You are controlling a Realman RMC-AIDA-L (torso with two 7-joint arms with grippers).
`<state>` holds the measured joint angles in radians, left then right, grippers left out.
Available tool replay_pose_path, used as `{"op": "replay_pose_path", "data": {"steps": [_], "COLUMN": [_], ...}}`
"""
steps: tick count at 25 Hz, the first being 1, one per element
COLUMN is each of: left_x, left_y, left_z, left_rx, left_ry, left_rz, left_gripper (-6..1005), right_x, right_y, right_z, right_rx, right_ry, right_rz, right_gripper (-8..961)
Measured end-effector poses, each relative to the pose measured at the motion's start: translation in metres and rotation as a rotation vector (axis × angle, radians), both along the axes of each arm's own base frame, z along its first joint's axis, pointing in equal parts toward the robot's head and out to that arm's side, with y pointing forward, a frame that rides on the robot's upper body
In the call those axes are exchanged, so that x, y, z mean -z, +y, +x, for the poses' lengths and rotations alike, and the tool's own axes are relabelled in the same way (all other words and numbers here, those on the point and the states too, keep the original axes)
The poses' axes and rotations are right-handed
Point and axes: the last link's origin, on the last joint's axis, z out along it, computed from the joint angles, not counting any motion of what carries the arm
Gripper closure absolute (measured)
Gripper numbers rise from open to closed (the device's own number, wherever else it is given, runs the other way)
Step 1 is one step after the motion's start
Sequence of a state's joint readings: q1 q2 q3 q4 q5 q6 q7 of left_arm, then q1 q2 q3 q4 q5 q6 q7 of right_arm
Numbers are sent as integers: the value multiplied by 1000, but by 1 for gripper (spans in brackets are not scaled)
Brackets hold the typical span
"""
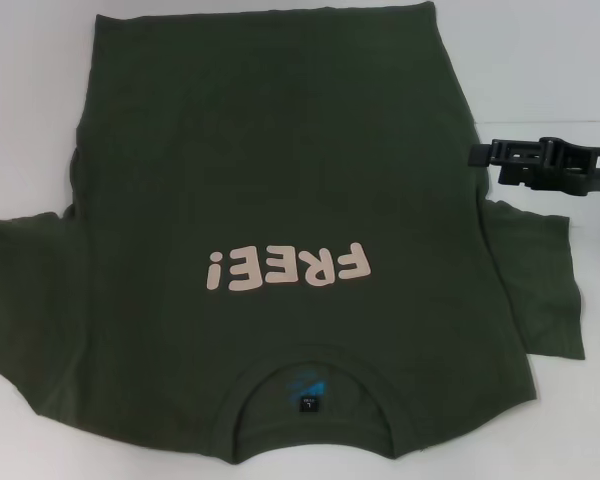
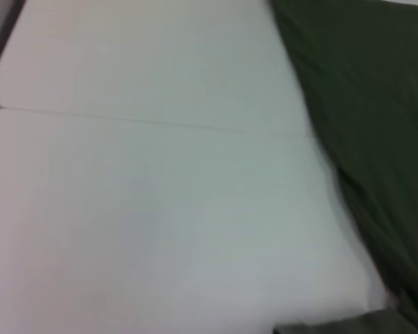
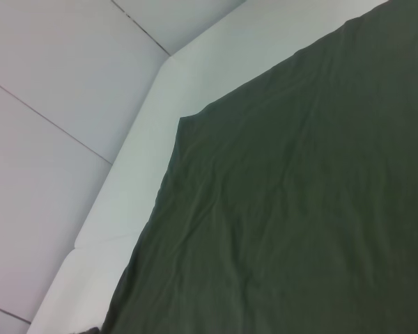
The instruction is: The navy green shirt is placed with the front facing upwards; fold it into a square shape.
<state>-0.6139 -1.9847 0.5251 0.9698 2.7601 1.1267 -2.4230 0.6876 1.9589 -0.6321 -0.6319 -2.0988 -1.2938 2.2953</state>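
We see a white table (image 1: pixel 570 60), and the navy green shirt (image 1: pixel 280 180) lies flat on it, print up.

Navy green shirt (image 1: pixel 280 200) flat, print up (collar nearest).

A white table (image 1: pixel 540 60) showed around the shirt in the head view, and its surface looked smooth and plain. In the left wrist view the same white surface (image 2: pixel 146 209) showed a thin straight seam (image 2: pixel 153 123) running across it (it seemed to be a join between two panels). In the right wrist view the table's pale edge (image 3: pixel 136 174) stood out with an angled corner, and beyond it lay a grey floor (image 3: pixel 49 83) with thin dark lines between large tiles.
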Motion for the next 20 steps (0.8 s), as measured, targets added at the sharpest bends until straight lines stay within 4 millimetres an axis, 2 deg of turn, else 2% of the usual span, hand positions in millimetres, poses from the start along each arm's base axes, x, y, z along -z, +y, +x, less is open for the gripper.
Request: {"op": "replay_pose_path", "data": {"steps": [8, 12, 17, 20], "left_x": [-6, 3, 19, 25], "left_y": [3, 3, 4, 8], "left_z": [3, 10, 33, 56], "left_rx": [-7, -6, -45, -79], "left_ry": [30, 5, -89, -152], "left_rz": [-1, -42, -137, -206], "left_gripper": [999, 999, 999, 998], "right_x": [0, 1, 2, 2], "right_y": [0, 0, -1, -1], "right_z": [0, 0, 2, 2], "right_rx": [1, 2, 9, 10], "right_ry": [1, -1, 0, -1], "right_rz": [-2, -4, -4, -6], "right_gripper": [118, 117, 117, 117]}}
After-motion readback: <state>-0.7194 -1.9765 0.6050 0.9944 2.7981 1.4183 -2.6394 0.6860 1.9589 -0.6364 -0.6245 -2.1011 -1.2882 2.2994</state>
